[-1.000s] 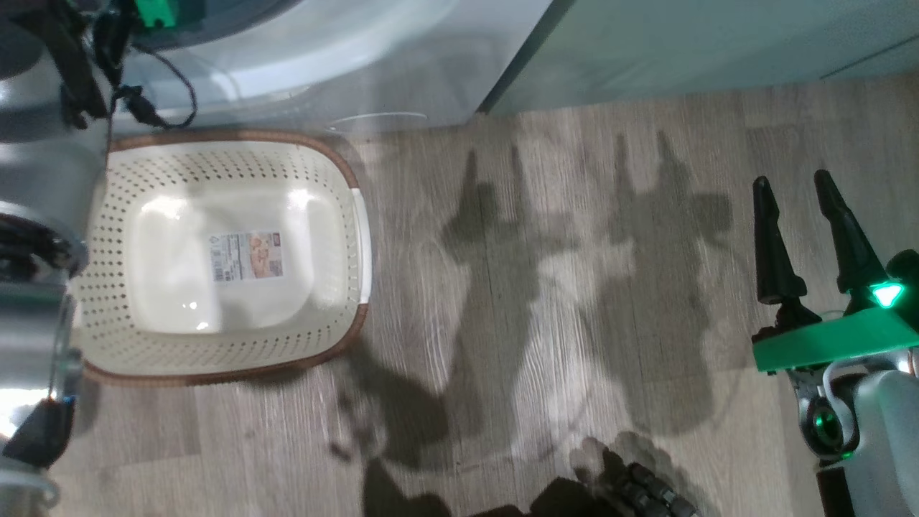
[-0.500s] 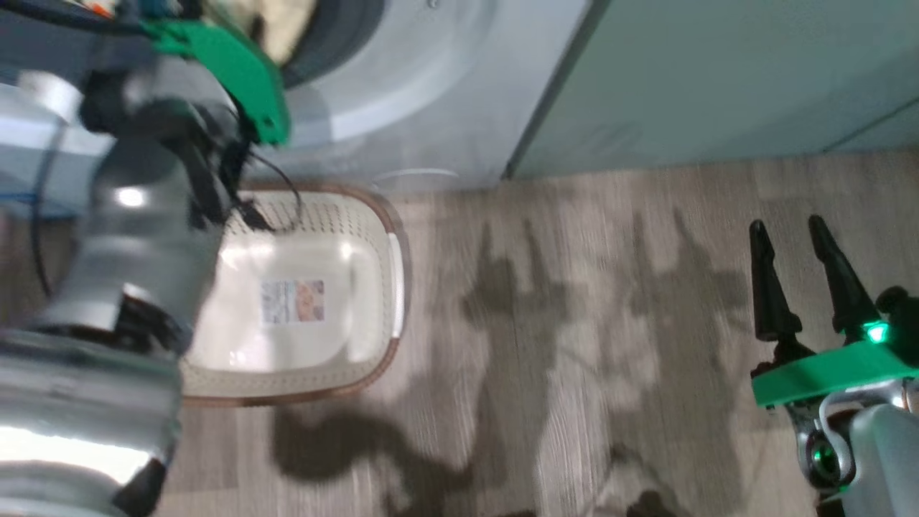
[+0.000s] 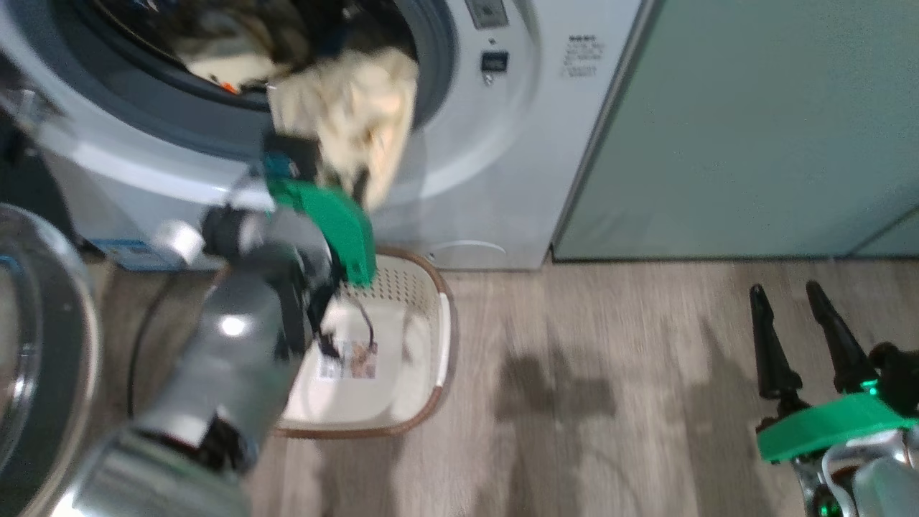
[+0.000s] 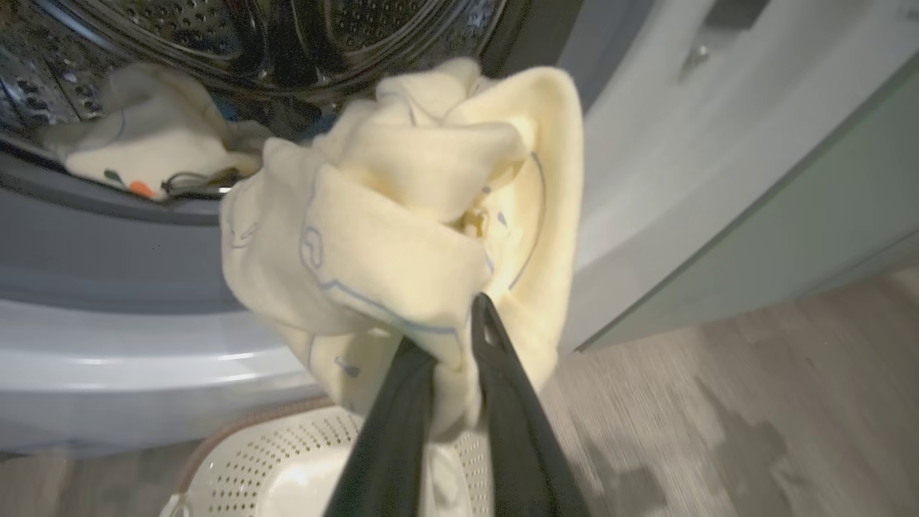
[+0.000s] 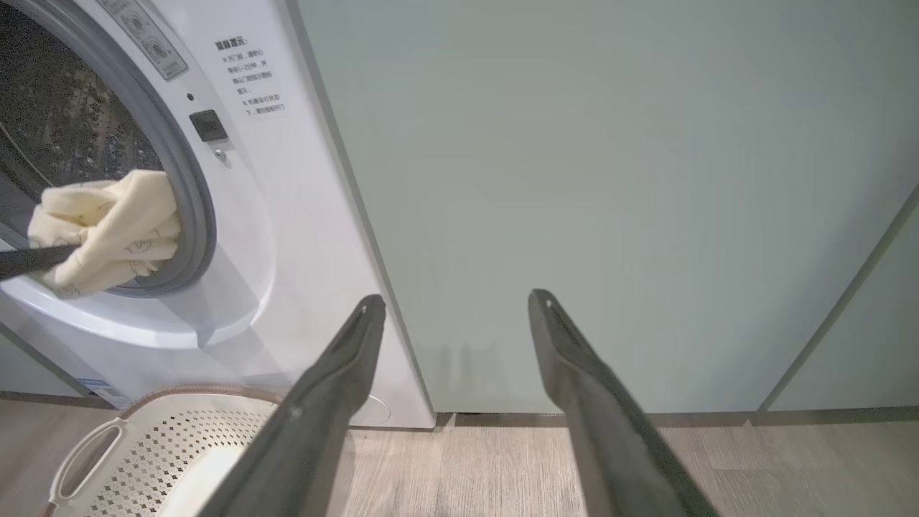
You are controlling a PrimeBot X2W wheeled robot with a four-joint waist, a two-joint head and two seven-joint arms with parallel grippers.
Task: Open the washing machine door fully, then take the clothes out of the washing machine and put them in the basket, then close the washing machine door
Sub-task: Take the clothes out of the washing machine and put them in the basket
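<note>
My left gripper [image 4: 449, 327] is shut on a cream-yellow garment with thin blue outlines [image 4: 402, 215], one of the clothes. The bunched garment [image 3: 352, 122] hangs just outside the grey ring of the washing machine [image 3: 502, 143], above the far end of the basket [image 3: 423, 301]. More pale clothes [image 4: 136, 154] lie inside the drum. The washing machine door [image 3: 36, 345] stands swung open at the left, its glass bowl facing me. My right gripper [image 3: 784, 289] hovers open and empty over the floor at the right. In the right wrist view its fingers [image 5: 330, 388] point at the cabinet.
Flat sage-green cabinet panels [image 3: 754, 129] stand right of the machine. Grey wood floor [image 3: 610, 395] stretches between the basket and my right gripper. A black cable [image 3: 366, 334] from my left arm dangles over the basket, whose white handle [image 5: 86, 459] faces the right wrist view.
The head camera has tilted up, bringing the drum mouth into view. My left arm has drawn back over the basket's far end with the garment. The right gripper has moved a little.
</note>
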